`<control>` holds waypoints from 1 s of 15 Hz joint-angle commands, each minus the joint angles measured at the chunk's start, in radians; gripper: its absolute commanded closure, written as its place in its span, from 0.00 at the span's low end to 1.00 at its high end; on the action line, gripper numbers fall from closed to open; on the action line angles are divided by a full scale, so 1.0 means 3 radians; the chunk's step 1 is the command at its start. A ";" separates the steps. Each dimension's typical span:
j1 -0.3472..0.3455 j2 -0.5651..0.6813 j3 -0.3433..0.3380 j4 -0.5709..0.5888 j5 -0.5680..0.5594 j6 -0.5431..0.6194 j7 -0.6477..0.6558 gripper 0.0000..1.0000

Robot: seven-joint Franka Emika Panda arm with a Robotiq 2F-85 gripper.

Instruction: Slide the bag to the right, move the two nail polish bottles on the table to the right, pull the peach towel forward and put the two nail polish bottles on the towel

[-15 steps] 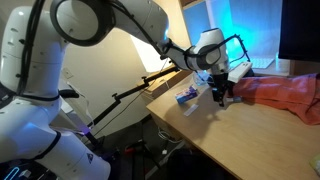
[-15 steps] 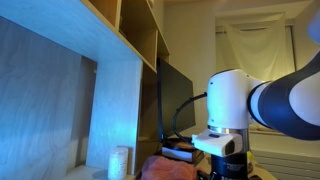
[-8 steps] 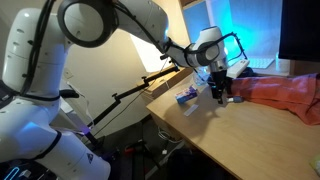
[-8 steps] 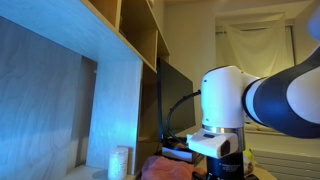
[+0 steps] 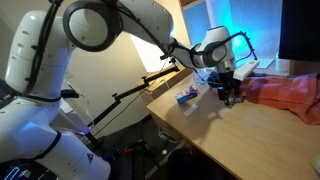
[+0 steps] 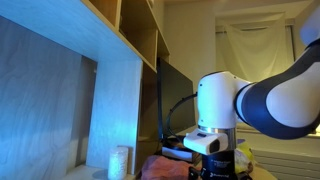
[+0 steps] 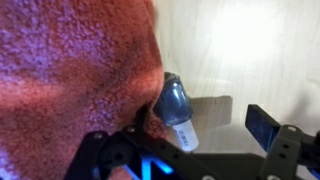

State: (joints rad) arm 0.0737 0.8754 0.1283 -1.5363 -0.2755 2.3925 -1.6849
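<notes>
In the wrist view a blue nail polish bottle [image 7: 174, 103] with a white cap lies on the wooden table [image 7: 250, 50], against the edge of the peach towel [image 7: 70, 70]. My gripper [image 7: 203, 120] is open around it. The bottle is close to the left finger, which the towel partly hides, and there is a wide gap to the right finger. In an exterior view the gripper [image 5: 228, 95] is low over the table at the near end of the towel [image 5: 285, 95]. The towel also shows in an exterior view [image 6: 165, 167]. I see no second bottle.
A small blue and white object [image 5: 186, 97] lies near the table's front edge beside the gripper. A dark monitor [image 6: 175, 100] stands behind the towel. A white cylinder [image 6: 120, 160] sits by a wooden shelf unit [image 6: 115, 60].
My gripper has shifted a little toward the towel and the wrist has turned slightly. The towel has not visibly moved.
</notes>
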 commanded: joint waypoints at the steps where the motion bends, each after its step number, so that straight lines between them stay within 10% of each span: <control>1: -0.0021 0.0111 -0.0018 0.0210 0.0032 -0.0099 0.0039 0.00; 6: -0.0019 0.0206 -0.0018 0.0340 0.0031 -0.0130 0.0038 0.04; 7: -0.0025 0.0222 -0.0008 0.0358 0.0037 -0.0110 0.0027 0.26; 15: -0.0007 0.0239 -0.0008 0.0418 0.0024 -0.0080 0.0027 0.78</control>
State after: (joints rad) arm 0.0639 0.9359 0.1265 -1.4421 -0.2736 2.3875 -1.6847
